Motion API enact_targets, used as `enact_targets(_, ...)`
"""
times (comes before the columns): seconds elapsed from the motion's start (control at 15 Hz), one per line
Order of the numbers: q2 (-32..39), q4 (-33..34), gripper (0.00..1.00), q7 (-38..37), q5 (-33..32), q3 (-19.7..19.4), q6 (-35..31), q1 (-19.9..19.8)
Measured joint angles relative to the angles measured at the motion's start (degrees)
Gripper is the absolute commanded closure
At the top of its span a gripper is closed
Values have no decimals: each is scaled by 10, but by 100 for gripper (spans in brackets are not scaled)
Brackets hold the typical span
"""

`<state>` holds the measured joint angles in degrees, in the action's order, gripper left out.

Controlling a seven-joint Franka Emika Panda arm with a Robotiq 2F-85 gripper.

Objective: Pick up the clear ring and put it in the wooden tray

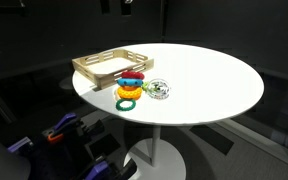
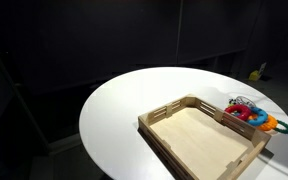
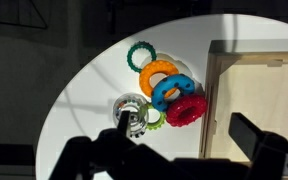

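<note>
The clear ring (image 3: 131, 108) lies on the round white table, at the left end of a cluster of coloured rings; it also shows in an exterior view (image 1: 159, 90). A small green ring (image 3: 153, 118) touches it. The wooden tray (image 3: 210, 90) stands empty to the right of the rings and shows in both exterior views (image 1: 92, 66) (image 2: 162, 117). My gripper (image 3: 189, 135) is open and empty above the table. Its left finger hangs just over the clear ring's near edge, and its right finger is over the tray.
Red (image 3: 186, 110), blue (image 3: 171, 92), orange (image 3: 158, 73) and teal (image 3: 141, 55) rings lie overlapping between the clear ring and the tray. The table edge (image 3: 59, 110) curves close on the left. The surroundings are dark.
</note>
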<state>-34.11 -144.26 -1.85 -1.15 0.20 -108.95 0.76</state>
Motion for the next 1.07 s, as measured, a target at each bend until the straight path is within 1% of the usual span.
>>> enact_targets(0.4,2,0,0,0,0,1,-2,0)
enact_targets(0.6,11,6,0,0,0,3,-15,0)
enact_targets(1.07,64,41,0,-2,-2,4,-51,-1)
